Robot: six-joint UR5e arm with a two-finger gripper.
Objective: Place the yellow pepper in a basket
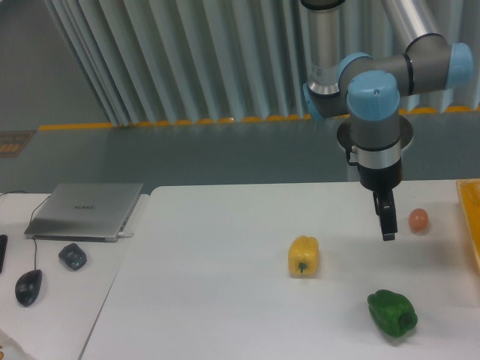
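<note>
The yellow pepper [303, 256] lies on the white table, stem end towards the camera. My gripper [387, 234] hangs pointing down above the table, to the right of the pepper and well apart from it, close to the left of a small orange-pink ball [418, 220]. It holds nothing. Its fingers are seen edge-on, so their gap does not show. Only the yellow-orange edge of the basket [471, 225] is visible, at the right border of the frame.
A green bell pepper [392, 313] lies at the front right of the table. On a separate table to the left are a closed grey laptop [86, 209] and two computer mice [28, 286].
</note>
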